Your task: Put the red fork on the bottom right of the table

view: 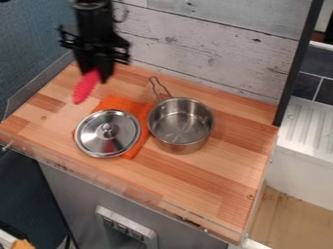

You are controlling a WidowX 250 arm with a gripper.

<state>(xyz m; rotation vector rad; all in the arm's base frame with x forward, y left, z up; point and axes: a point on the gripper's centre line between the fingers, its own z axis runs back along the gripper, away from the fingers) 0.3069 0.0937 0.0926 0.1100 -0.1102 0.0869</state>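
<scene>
At the upper left of the camera view, the black gripper [96, 73] hangs over the back left part of the wooden table [214, 185]. It is shut on the red fork [85, 88], which tilts down and to the left from between the fingertips. The fork's lower end is above and left of the orange cloth, apart from the lid and the pot.
A steel pot [181, 125] stands mid-table, its handle pointing to the back wall. Left of it a steel lid [108, 133] lies on an orange cloth [135, 105]. A low clear rim [117, 178] runs along the front edge, and a white panelled wall [201, 48] stands behind.
</scene>
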